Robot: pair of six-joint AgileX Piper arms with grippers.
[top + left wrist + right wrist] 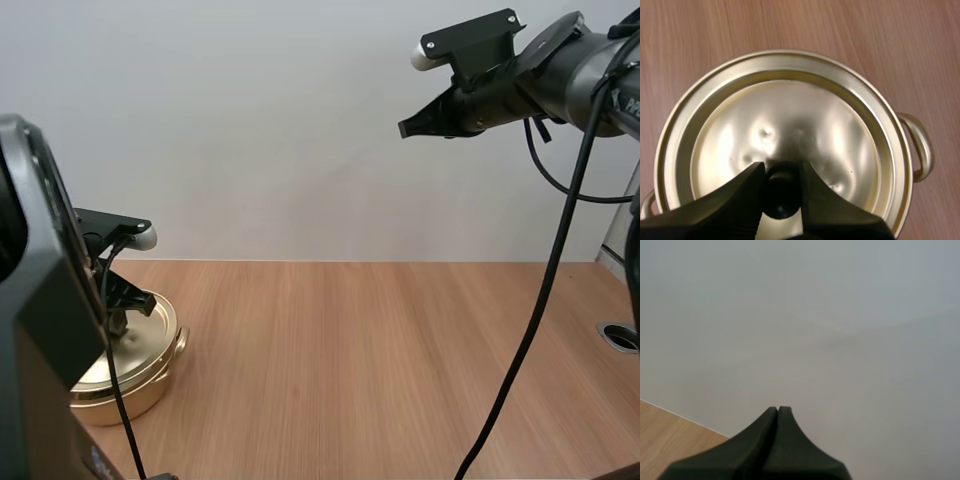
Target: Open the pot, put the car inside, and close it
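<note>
A gold pot (pixel 150 375) with its lid (pixel 790 135) on sits at the table's left side near the front. My left gripper (pixel 781 175) is right over the lid, its two black fingers pinched on the lid's black knob (pixel 781 192). In the high view the same left gripper (pixel 130 300) stands on top of the lid. My right gripper (pixel 410 127) hangs high in the air at the upper right, pointing left, its fingers (pixel 777 412) together as one dark wedge with nothing in them.
The wooden table (pixel 380 360) stretches out to the right of the pot. A round cable hole (pixel 622 336) sits at the table's right edge. One pot handle (pixel 917 145) sticks out sideways past the lid's rim.
</note>
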